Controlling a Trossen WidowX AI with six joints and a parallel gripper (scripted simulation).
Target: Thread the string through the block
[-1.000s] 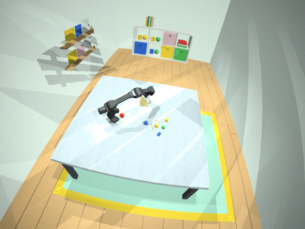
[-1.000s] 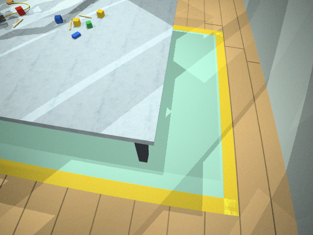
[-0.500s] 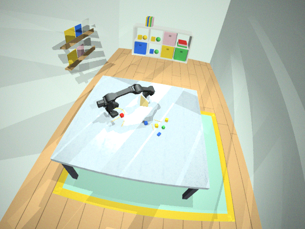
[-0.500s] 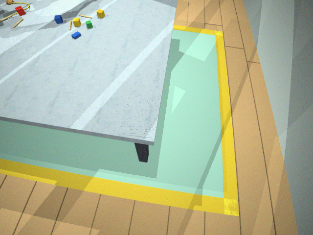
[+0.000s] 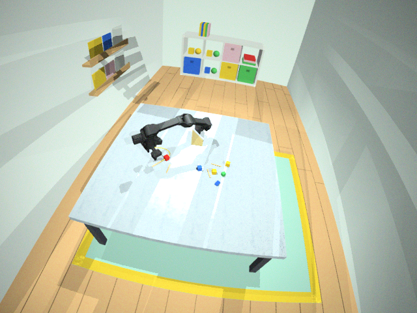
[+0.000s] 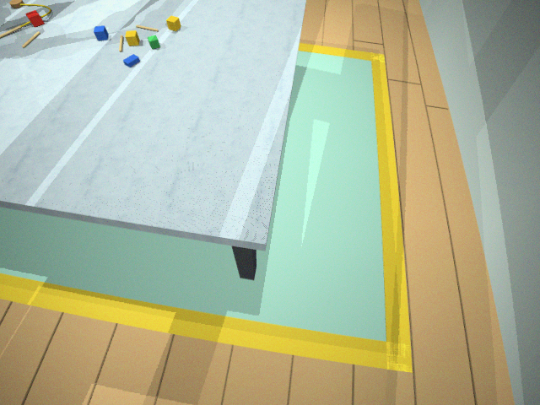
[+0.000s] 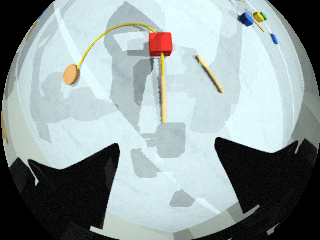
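Note:
The red block (image 5: 166,157) (image 6: 35,18) (image 7: 160,44) sits on the table. The yellow string (image 7: 131,24) arcs from the round wooden button (image 6: 16,3) (image 7: 71,74) to the block's far side and shows again on its near side. The wooden stick (image 5: 159,162) (image 6: 9,31) (image 7: 163,99) on the string's end lies out from the near side, pointing at my gripper. String shows between block and stick. The hole itself is hidden. My gripper (image 7: 167,142) is wide open and empty, with the stick's end just beyond the fingertips in the wrist view.
A loose stick (image 5: 167,168) (image 6: 31,40) (image 7: 210,74) lies right of the string's stick. Farther right are a blue cube (image 5: 199,167) (image 6: 100,33), yellow cubes (image 5: 214,171) (image 5: 227,163), a green piece (image 5: 223,174), a blue piece (image 5: 217,183) and two sticks (image 5: 215,165) (image 5: 208,173).

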